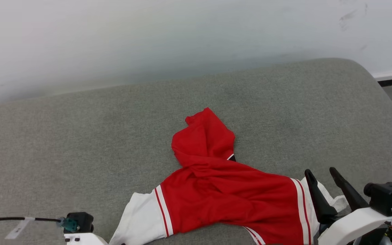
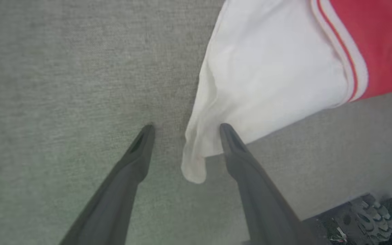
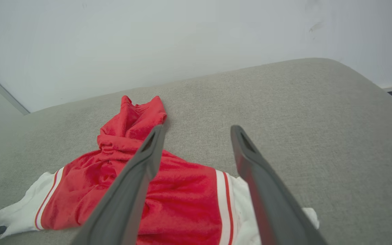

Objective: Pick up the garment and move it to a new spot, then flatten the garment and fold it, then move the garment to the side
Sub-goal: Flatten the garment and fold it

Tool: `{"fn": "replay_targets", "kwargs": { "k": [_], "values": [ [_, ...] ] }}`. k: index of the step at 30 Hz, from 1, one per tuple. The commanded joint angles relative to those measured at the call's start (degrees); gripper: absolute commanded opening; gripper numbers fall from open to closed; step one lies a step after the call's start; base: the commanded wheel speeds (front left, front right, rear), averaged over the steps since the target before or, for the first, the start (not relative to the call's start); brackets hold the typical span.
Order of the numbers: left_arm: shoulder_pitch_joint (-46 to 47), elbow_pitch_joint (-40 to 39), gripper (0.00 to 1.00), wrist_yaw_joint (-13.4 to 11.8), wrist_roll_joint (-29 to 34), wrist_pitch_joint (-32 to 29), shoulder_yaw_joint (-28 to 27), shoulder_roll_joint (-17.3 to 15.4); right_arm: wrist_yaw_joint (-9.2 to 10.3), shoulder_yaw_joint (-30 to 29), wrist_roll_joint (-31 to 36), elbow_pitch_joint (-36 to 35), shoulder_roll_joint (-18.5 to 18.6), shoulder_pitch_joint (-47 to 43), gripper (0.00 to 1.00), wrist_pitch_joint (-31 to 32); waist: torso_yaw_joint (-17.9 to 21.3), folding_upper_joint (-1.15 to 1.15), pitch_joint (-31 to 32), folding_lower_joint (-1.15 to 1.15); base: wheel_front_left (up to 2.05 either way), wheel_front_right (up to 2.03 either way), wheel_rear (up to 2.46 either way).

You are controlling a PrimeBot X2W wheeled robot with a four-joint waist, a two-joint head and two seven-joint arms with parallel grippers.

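Garment [image 1: 223, 194] is lying bunched on the grey worktop [image 1: 80, 136], plain red side showing, its white sleeves spreading left and right near the front edge. Left gripper [image 2: 185, 129] is hovering open with its fingers straddling one sleeve's tip, while right gripper [image 1: 320, 170] is standing open and empty by the other sleeve.

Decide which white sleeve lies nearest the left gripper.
The sleeve on the robot's left: its corner sits inside the open left gripper; the other sleeve lies by the right gripper.
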State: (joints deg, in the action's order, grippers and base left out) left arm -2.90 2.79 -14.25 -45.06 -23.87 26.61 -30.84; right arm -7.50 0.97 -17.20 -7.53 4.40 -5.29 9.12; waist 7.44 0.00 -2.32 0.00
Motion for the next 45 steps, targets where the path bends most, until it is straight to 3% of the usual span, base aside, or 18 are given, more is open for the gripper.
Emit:
{"fn": "replay_targets", "kwargs": {
  "k": [1, 9, 10, 11, 20, 29, 33, 42, 43, 44, 45],
  "values": [
    [1.1, 0.4, 1.00, 0.3, -0.2, -0.5, -0.1, -0.4, 0.02, 0.1, -0.2, -0.2, -0.3, 0.1, 1.00, -0.1, 0.6, 0.00, -1.0, 0.00, 0.00, 0.00, 0.00],
    [1.5, 5.7, 1.00, 3.3, -4.4, -12.2, 4.4, -0.2, 0.02, 0.0, -1.4, 1.3, -0.7, 1.8, 1.00, -0.9, 2.0, 0.00, -3.1, 0.00, 0.00, 0.00, 0.00],
    [1.4, 5.6, 0.56, 3.2, -4.7, -12.6, 4.5, -0.2, 0.02, -0.1, -1.5, 1.4, -0.7, 1.8, 1.00, -1.0, 2.1, 0.00, -3.1, 0.00, 0.00, 0.00, 0.00],
    [1.5, 5.2, 0.02, 3.2, -4.8, -12.0, 4.2, 0.0, 0.02, -0.3, -1.6, 1.6, -0.7, 1.7, 1.00, -0.9, 2.1, 0.00, -3.1, 0.00, 0.00, 0.00, 0.00],
    [3.1, 1.0, 0.00, 0.8, -0.7, -1.3, 0.0, 0.0, 0.02, -6.6, -3.2, 4.0, 0.0, 0.5, 1.00, 3.8, 1.0, 0.00, -2.6, 0.00, 0.00, 0.00, 0.00],
    [4.5, -5.1, 0.00, -1.7, 3.6, 7.4, -1.5, 1.1, 0.02, -15.3, -6.7, 13.3, 4.2, 1.2, 1.00, 16.7, -1.2, 0.00, -2.6, 0.00, 0.00, 0.00, 0.00],
    [5.4, -7.6, 0.00, -2.0, 5.1, 8.4, -1.0, 1.4, 0.02, -14.8, -7.9, 17.4, 6.1, 3.3, 1.00, 22.7, -2.0, 0.00, -3.3, 0.00, 0.00, 0.00, 0.00],
    [7.3, -10.2, 0.00, -2.2, 6.3, 7.7, 0.5, 2.0, 0.01, -8.8, -9.6, 26.9, 7.8, 8.0, 1.00, 29.7, -3.7, 0.00, -5.3, 0.00, 0.00, 0.00, 0.00],
    [7.2, -10.1, 0.00, -2.1, 6.2, 7.7, 0.6, 2.0, 0.01, -7.9, -9.9, 27.6, 7.8, 8.0, 0.95, 30.6, -3.9, 0.00, -5.4, 0.00, 0.00, 0.00, 0.00],
    [7.3, -10.0, 0.00, -2.1, 6.2, 7.8, 0.6, 2.1, 0.00, -7.0, -10.5, 28.2, 8.0, 8.1, 0.72, 31.3, -4.0, 0.00, -5.5, 0.00, 0.00, 0.00, 0.00],
    [7.3, -9.9, 0.00, -2.0, 6.2, 7.9, 0.7, 2.1, -0.02, -6.7, -11.2, 28.8, 7.8, 8.3, 0.00, 32.0, -4.1, 0.00, -5.4, 0.00, 0.00, 0.00, 0.00]
  ]
}}
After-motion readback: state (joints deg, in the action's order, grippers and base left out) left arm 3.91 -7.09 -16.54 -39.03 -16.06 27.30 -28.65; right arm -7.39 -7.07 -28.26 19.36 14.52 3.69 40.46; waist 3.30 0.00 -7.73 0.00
